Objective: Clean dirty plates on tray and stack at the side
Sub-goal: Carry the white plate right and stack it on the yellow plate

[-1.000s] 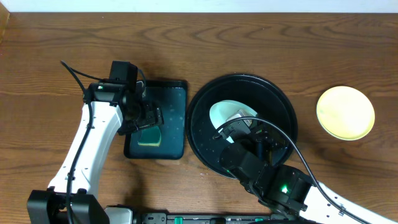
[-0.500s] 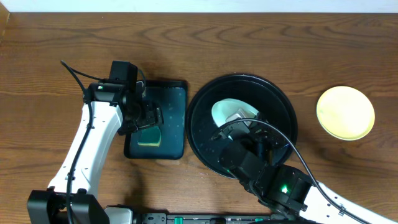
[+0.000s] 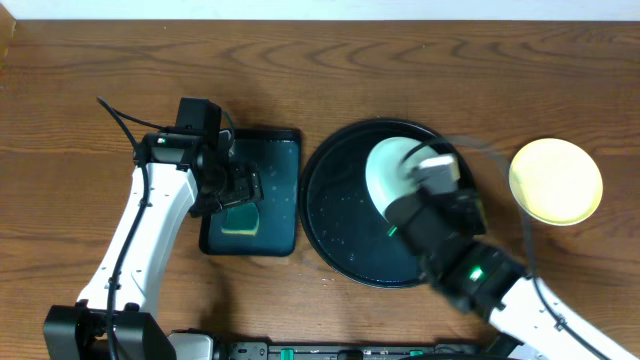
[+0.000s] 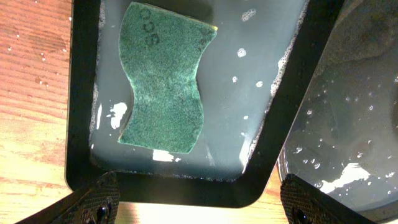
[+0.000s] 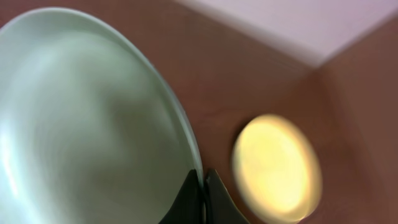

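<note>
- The right gripper (image 5: 202, 186) is clenched on the rim of the mint-white plate (image 5: 81, 124), a thin pinch at its near edge.
- From overhead, that plate (image 3: 388, 172) sits over the far right part of the black tray (image 3: 330, 215), apparently lifted. The view is blurred there.
- The yellow plate (image 3: 556, 181) lies alone on the surface (image 3: 500, 60) to the right, well apart from the tray.
- The plate looks rigid, light and smooth. Droplets on the tray suggest it is wet, so it is probably slippery.
- An edge pinch lets it swing or slide out, so the rim is the only real hold and it should be carried level.
- The left gripper (image 4: 202, 202) is released wide above the teal tray (image 4: 81, 93), where a green sponge (image 4: 163, 81) lies in water.
</note>
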